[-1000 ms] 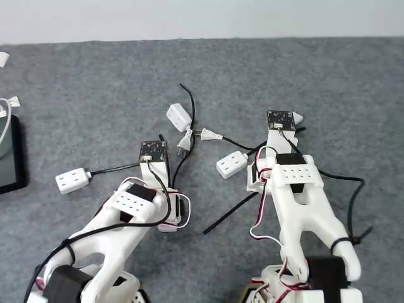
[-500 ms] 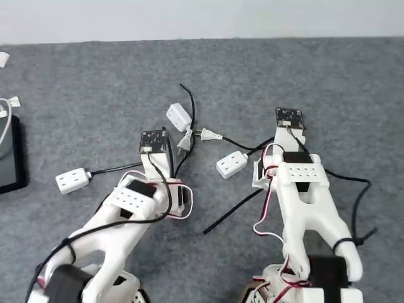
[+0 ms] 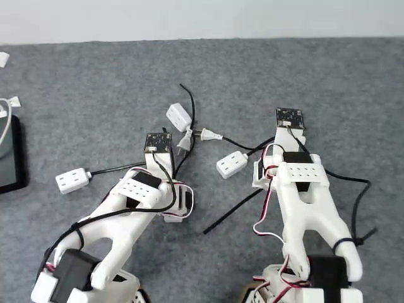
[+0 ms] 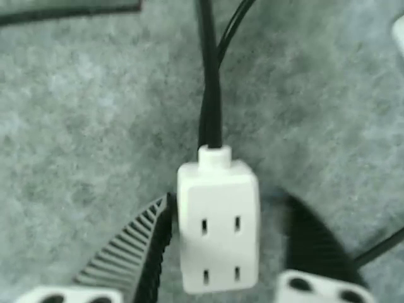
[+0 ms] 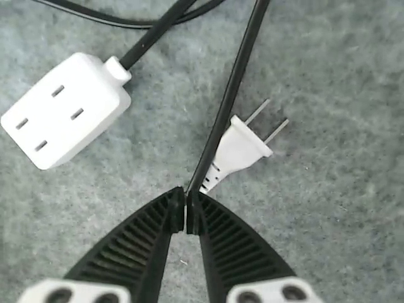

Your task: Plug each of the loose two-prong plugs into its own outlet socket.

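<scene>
My left gripper (image 4: 227,211) is open, its ribbed fingers (image 4: 148,249) on either side of a white outlet socket (image 4: 218,224) that lies on the grey carpet, with its black cable leading away. From above, the left arm's head (image 3: 158,142) sits just short of a white socket (image 3: 178,117). My right gripper (image 5: 186,207) is shut on a thin black cable (image 5: 230,95), right beside a white two-prong plug (image 5: 243,148). Another white socket (image 5: 63,120) lies close by. The right arm's head (image 3: 289,118) is right of centre.
Two loose plugs (image 3: 184,144) (image 3: 210,134) lie between the arms, with a socket (image 3: 231,164) below them. A further socket (image 3: 72,180) lies at the left. A dark flat device (image 3: 9,154) sits at the left edge. Black cables cross the middle.
The left arm has moved forward and slightly right, toward the socket. The right arm shifted a little to the right a second ago and has since held still.
</scene>
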